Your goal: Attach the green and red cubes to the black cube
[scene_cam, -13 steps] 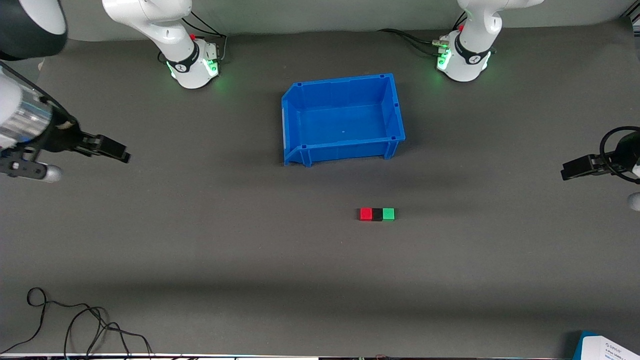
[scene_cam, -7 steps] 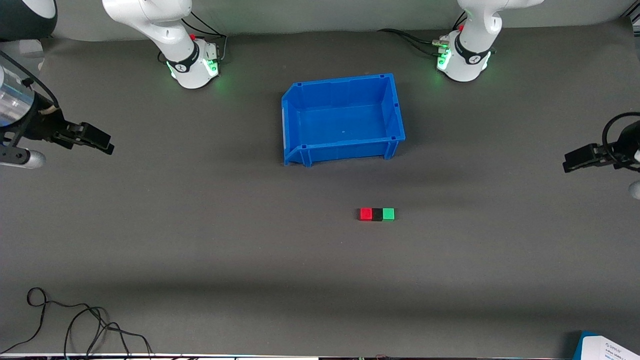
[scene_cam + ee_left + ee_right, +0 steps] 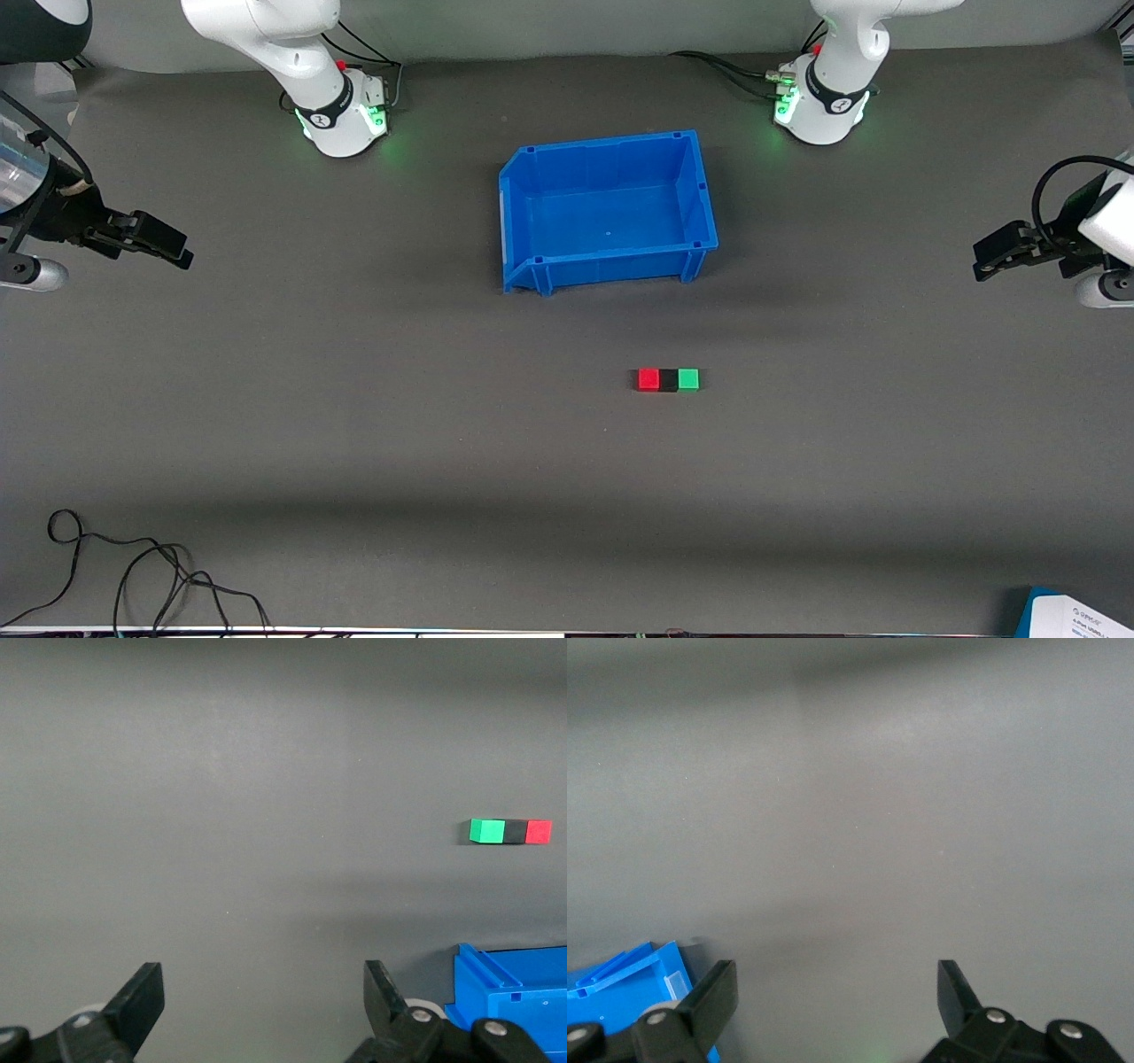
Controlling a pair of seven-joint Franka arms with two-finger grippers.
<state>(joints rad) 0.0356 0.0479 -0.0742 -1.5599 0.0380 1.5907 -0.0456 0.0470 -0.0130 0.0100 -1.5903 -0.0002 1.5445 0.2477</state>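
Note:
The red cube [image 3: 648, 379], the black cube [image 3: 668, 380] and the green cube [image 3: 688, 379] lie in one touching row on the table, black in the middle, nearer the front camera than the blue bin. The row also shows in the left wrist view: green cube [image 3: 486, 830], black cube [image 3: 515, 831], red cube [image 3: 539, 831]. My left gripper [image 3: 985, 257] is open and empty above the table's left-arm end; its wrist view shows it [image 3: 263, 992] over bare mat. My right gripper [image 3: 173, 246] is open and empty above the right-arm end, also in its wrist view [image 3: 834, 992].
An empty blue bin [image 3: 700, 213] stands mid-table between the arm bases; its corner shows in the left wrist view [image 3: 505, 992] and the right wrist view [image 3: 629, 979]. A black cable [image 3: 133, 576] lies at the near edge, a white-and-blue card [image 3: 1076, 616] at the near corner.
Both grippers have moved toward the bases, the right one also toward its end of the table. The three cubes have not moved.

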